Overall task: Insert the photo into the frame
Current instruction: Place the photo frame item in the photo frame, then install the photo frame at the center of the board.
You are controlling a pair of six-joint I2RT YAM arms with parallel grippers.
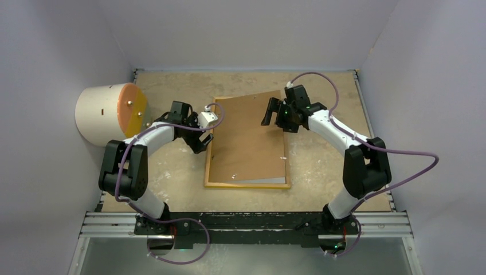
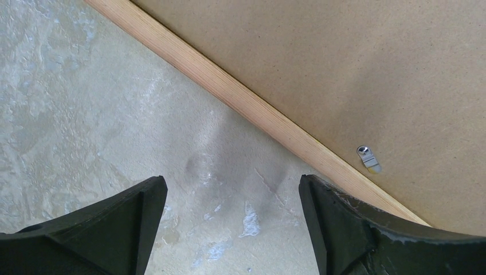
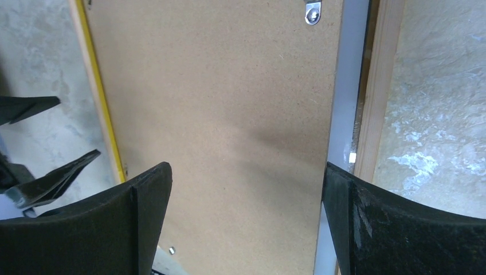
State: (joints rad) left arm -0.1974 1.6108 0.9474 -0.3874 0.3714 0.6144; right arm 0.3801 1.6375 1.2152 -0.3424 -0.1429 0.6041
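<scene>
The frame lies face down in the middle of the table, light wood rail up and a yellow edge showing. A plain brown backing board rests skewed on it. Beside the board runs a pale grey strip; I cannot tell whether it is the photo, whose picture side is hidden. My left gripper hangs open over bare table just outside the frame's left rail. Over the board's far right part my right gripper stands open, nothing between its fingers.
A white drum with an orange face lies at the back left by the wall. Small metal tabs sit on the frame's back. Enclosure walls close in the table on three sides.
</scene>
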